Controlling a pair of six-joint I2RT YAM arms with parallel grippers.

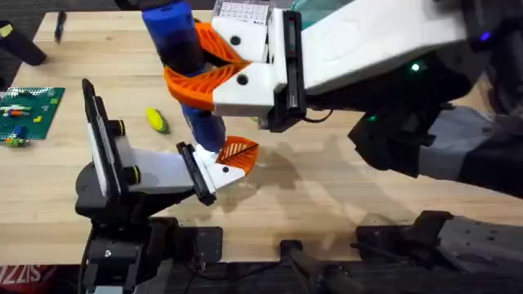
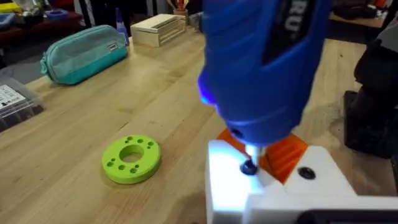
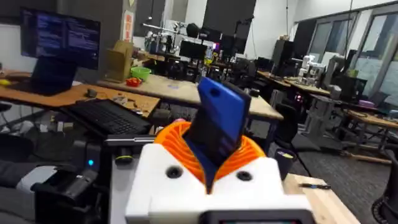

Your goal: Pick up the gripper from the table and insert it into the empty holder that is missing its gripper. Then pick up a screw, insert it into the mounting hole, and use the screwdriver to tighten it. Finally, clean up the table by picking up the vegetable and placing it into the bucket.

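Driving the screw is the step in hand. Nearest the bases, the holder (image 1: 221, 171) carries the gripper (image 1: 239, 150), already seated; the screw (image 2: 249, 168) sits in the mounting hole under the bit. The right gripper (image 1: 214, 61) has its jaws closed on the screwdriver (image 1: 181, 49), held upright at mid-barrel. Judged rigid and smooth, the barrel could twist under torque, so a firm mid-body hold suits it. The left gripper's jaws are closed. Farther off, the vegetable (image 1: 156, 120) lies on the worktop (image 1: 327, 188); it looks light, rounded, and best pinched across its middle.
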